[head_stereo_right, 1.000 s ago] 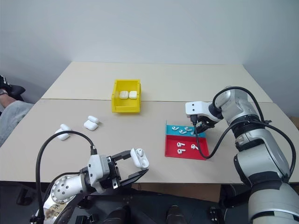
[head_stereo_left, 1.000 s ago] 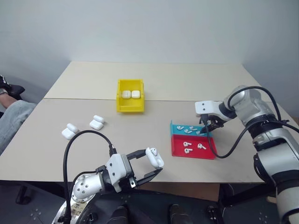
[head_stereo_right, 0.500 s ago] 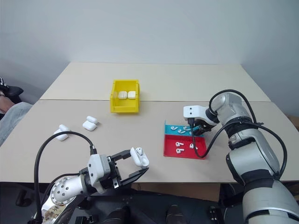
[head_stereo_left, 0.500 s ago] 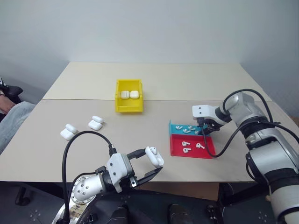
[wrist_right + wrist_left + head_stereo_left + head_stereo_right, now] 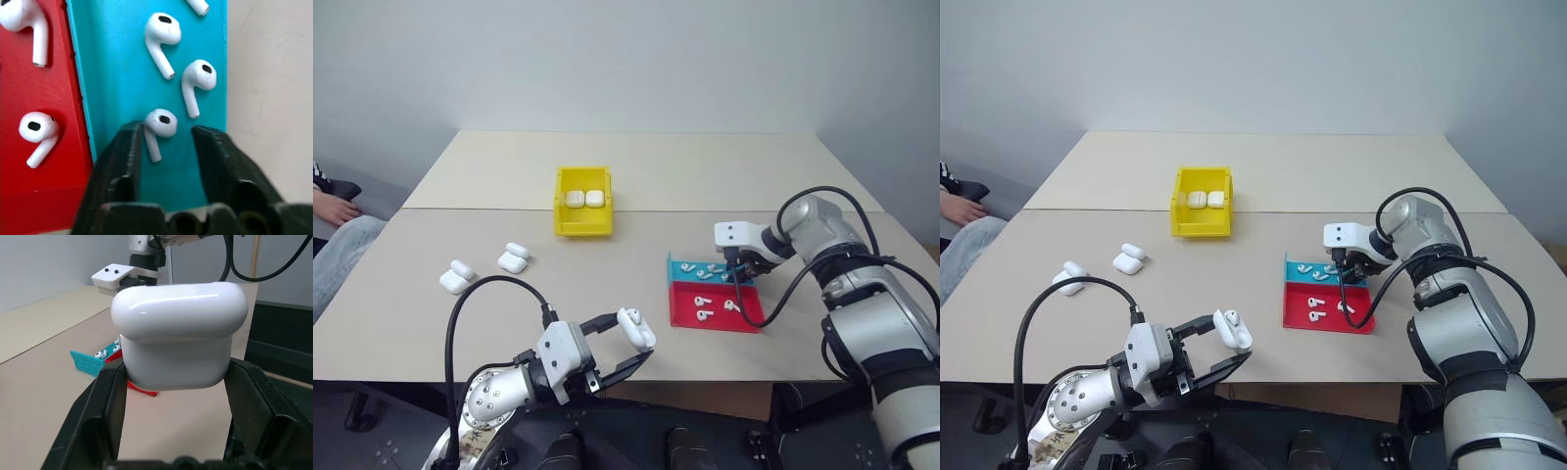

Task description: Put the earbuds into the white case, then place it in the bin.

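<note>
An earbud (image 5: 159, 125) on the teal half of the tray (image 5: 112, 93) is bracketed by the right gripper (image 5: 166, 134), whose jaws are still parted, one finger touching it. They should be closed squarely on the bud's head. The white case (image 5: 178, 335) is clamped, lid up, in the left gripper (image 5: 628, 350).
</note>
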